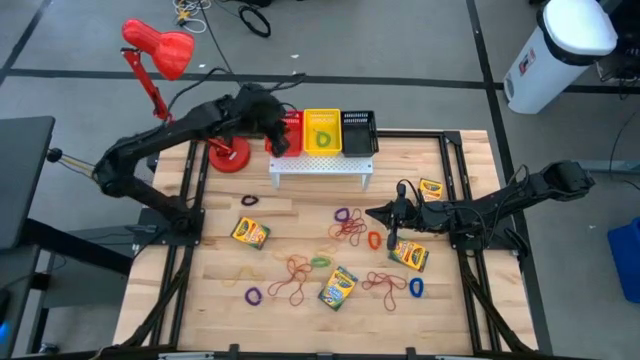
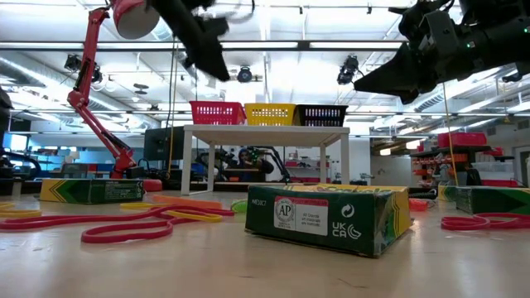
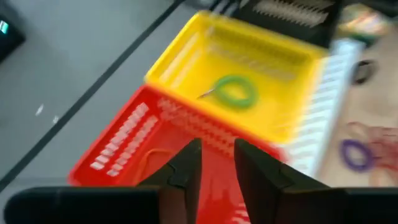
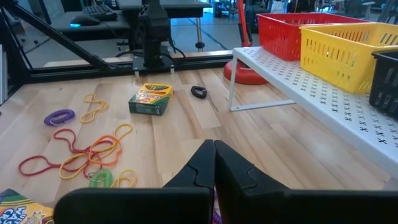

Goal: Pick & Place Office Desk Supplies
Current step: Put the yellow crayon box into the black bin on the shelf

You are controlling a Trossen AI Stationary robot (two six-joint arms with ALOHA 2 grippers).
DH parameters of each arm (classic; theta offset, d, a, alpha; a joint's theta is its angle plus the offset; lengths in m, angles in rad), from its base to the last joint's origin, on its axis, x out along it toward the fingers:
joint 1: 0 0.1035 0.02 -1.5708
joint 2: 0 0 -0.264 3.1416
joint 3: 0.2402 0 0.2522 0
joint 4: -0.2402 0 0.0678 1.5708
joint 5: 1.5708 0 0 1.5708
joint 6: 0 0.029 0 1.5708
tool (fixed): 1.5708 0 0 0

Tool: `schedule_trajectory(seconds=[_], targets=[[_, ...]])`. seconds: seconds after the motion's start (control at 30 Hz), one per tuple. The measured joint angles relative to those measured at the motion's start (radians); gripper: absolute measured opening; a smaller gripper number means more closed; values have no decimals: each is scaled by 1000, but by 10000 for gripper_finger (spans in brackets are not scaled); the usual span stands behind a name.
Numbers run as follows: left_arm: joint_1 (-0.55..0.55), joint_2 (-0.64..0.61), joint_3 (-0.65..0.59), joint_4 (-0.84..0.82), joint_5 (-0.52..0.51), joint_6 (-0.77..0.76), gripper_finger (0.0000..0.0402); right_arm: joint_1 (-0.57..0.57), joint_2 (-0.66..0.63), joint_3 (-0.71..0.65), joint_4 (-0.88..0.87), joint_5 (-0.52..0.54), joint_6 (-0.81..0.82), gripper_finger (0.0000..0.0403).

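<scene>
On the wooden surface [image 1: 220,290] lie 4 crayon boxes [image 1: 250,233], spread between the left and right sides, and many loose rubber bands [image 1: 348,226] in red, orange, green, purple and blue. On the white rack [image 1: 320,166] stand 3 baskets: the red basket [image 3: 155,149] holds 1 orange band [image 3: 151,157], the yellow basket [image 1: 322,132] holds 1 green band [image 3: 235,91], and what the black basket [image 1: 360,133] holds I cannot tell. The left tool [image 3: 214,163] hovers over the red basket, fingers slightly spread, pinching nothing. The right tool [image 4: 213,163] is pressed together above the bands in the middle. A red lamp [image 1: 158,48] stands beside the rack
</scene>
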Motion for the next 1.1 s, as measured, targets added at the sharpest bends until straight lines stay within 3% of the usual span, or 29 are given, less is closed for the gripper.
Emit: schedule_trajectory(seconds=[0.13,0.33,0.53,0.7,0.9,1.1], targets=[[-159,-92,-139,157,-4,-1,64,0,0,0,-1,0,0,5],[-403,-173,-438,609,-50,-26,20,0,0,0,-3,0,1,5],[-570,-156,-696,1152,-40,-25,8,0,0,0,-3,0,16,5],[-645,-93,-858,1493,-43,-33,15,-23,0,0,-73,51,151,5],[-666,36,-939,1764,-43,-61,14,-148,0,49,-371,54,383,5],[-665,127,-930,1805,-44,-78,14,-247,0,213,-889,53,588,5]])
